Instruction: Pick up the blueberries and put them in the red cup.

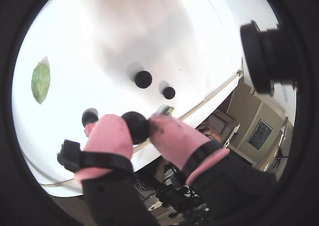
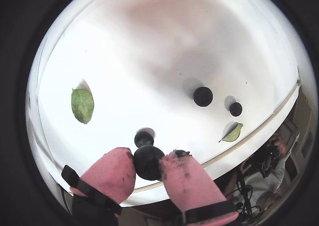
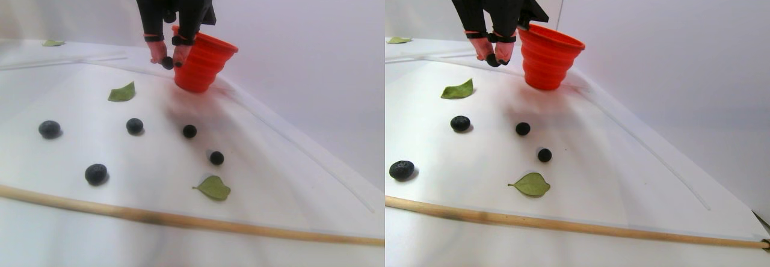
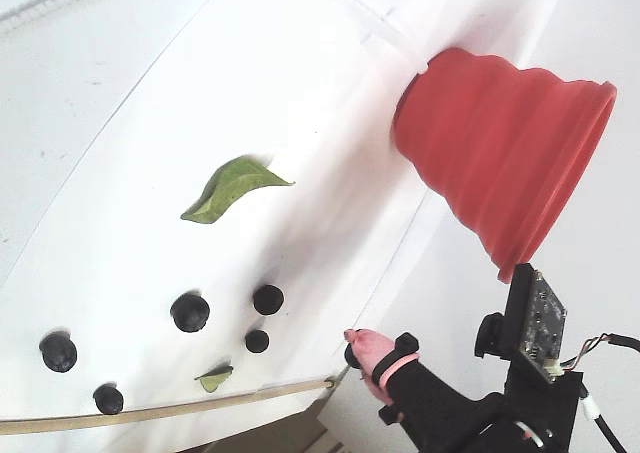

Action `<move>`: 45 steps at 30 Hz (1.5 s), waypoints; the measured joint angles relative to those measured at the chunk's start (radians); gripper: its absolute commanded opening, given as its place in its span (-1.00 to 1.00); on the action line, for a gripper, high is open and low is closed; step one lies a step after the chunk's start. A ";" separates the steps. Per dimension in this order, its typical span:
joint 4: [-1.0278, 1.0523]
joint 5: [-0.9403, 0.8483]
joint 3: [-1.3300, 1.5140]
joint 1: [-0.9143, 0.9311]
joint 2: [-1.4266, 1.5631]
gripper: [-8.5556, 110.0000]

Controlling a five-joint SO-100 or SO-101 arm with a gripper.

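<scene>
My gripper (image 1: pixel 135 125) is shut on one dark blueberry (image 2: pixel 148 162), pinched between its pink fingertips (image 2: pixel 117 168). In the stereo pair view the gripper (image 3: pixel 168 61) hangs above the table, just left of the red cup (image 3: pixel 201 62) and near its rim. The ribbed cup (image 4: pixel 500 163) stands upright on the white table. Several more blueberries lie loose on the table, among them one (image 3: pixel 135 125), another (image 3: pixel 189 131) and a third (image 3: pixel 95 173). Three also show below the gripper in a wrist view (image 1: pixel 143 79).
Green leaves (image 3: pixel 122 92) (image 3: pixel 213 187) lie among the berries, and another leaf (image 3: pixel 53 42) lies far back. A thin wooden stick (image 3: pixel 180 219) runs along the table's front. White walls rise behind and right of the cup.
</scene>
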 measured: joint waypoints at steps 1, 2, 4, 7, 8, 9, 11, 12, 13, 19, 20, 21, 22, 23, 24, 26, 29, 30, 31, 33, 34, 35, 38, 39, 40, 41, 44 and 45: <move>0.009 -0.005 -0.018 0.000 0.000 -0.70; 0.012 -0.008 -0.034 0.000 0.000 -0.70; 0.018 -0.018 -0.069 0.000 0.000 -0.70; 0.028 -0.031 -0.120 0.000 0.000 -0.70; 0.028 -0.035 -0.138 0.000 0.000 -0.70; 0.028 -0.038 -0.149 0.000 0.000 -0.70; 0.028 -0.051 -0.172 0.000 -0.002 -0.70; 0.028 -0.058 -0.179 0.000 -0.002 -0.70; 0.028 -0.064 -0.187 0.000 -0.002 -0.70; 0.028 -0.100 -0.222 0.020 -0.002 -0.70; 0.028 -0.101 -0.230 0.021 -0.002 -0.70; 0.028 -0.107 -0.238 0.021 -0.002 -0.70; 0.028 -0.120 -0.247 0.021 -0.005 -0.70; 0.028 -0.123 -0.256 0.021 -0.014 -0.70; 0.028 -0.126 -0.267 0.023 -0.023 -0.70; 0.028 -0.129 -0.284 0.035 -0.038 -0.70; 0.029 -0.135 -0.311 0.049 -0.052 -0.70; 0.029 -0.138 -0.322 0.054 -0.057 -0.70; 0.029 -0.140 -0.328 0.057 -0.063 -0.70; 0.029 -0.140 -0.342 0.058 -0.072 -0.70; 0.029 -0.140 -0.351 0.058 -0.078 -0.70; 0.029 -0.140 -0.362 0.063 -0.086 -0.69; 0.029 -0.140 -0.388 0.072 -0.101 -0.69; 0.029 -0.140 -0.397 0.075 -0.109 -0.69; 0.029 -0.140 -0.408 0.078 -0.115 -0.69; 0.029 -0.140 -0.417 0.081 -0.121 -0.69; 0.029 -0.140 -0.446 0.087 -0.143 -0.69; 0.029 -0.140 -0.457 0.087 -0.152 -0.69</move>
